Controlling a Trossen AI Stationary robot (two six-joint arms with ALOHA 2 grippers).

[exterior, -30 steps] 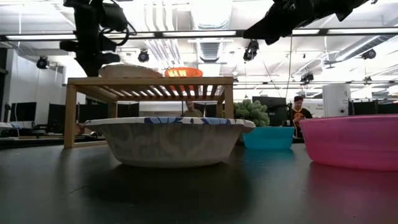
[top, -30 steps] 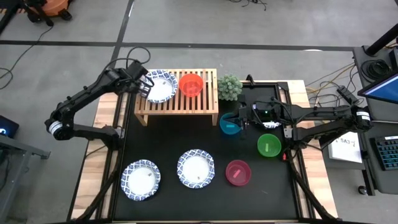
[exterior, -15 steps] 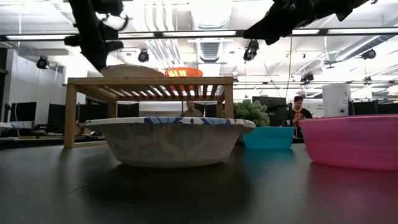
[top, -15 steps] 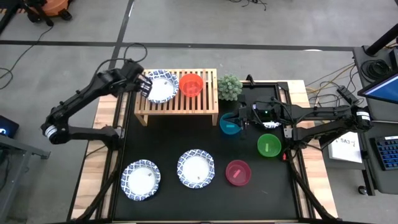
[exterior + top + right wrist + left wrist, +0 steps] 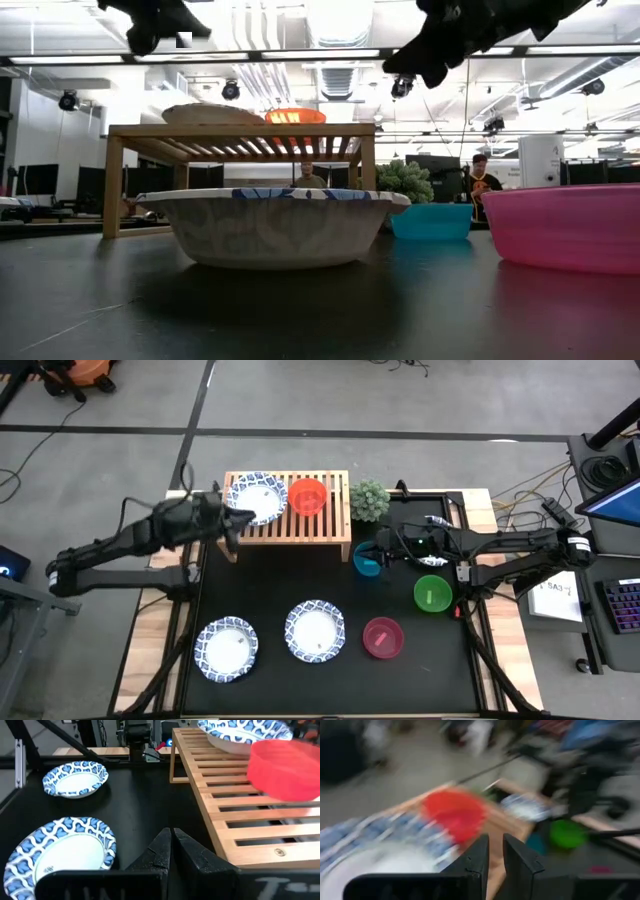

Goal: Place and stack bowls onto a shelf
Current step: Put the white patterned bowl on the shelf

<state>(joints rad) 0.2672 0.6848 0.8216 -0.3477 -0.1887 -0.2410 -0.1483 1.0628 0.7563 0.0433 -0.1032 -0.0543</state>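
Note:
One white blue-rimmed bowl (image 5: 253, 497) (image 5: 245, 732) and the red bowl (image 5: 308, 495) (image 5: 282, 767) sit on the slatted top of the wooden shelf (image 5: 290, 525) (image 5: 240, 130). Three more white bowls (image 5: 227, 649) (image 5: 315, 630) rest on the black mat, as do the blue (image 5: 366, 560), green (image 5: 432, 594) and magenta (image 5: 383, 637) bowls. My left gripper (image 5: 230, 520) (image 5: 495, 855) hovers off the shelf's left near corner, fingers a narrow gap apart, holding nothing. My right gripper (image 5: 383, 550) (image 5: 171, 837) is shut and empty, up in the air beside the blue bowl (image 5: 432, 220).
A small potted plant (image 5: 369, 500) stands between the shelf's right end and the blue bowl. Bare black mat (image 5: 270, 575) lies between the shelf and the near bowls. A person (image 5: 483, 180) stands in the room beyond the table.
My left gripper has come away from the left rim of the white bowl on the shelf, moving toward the table's left and near side and rising. The bowl stays on the shelf top.

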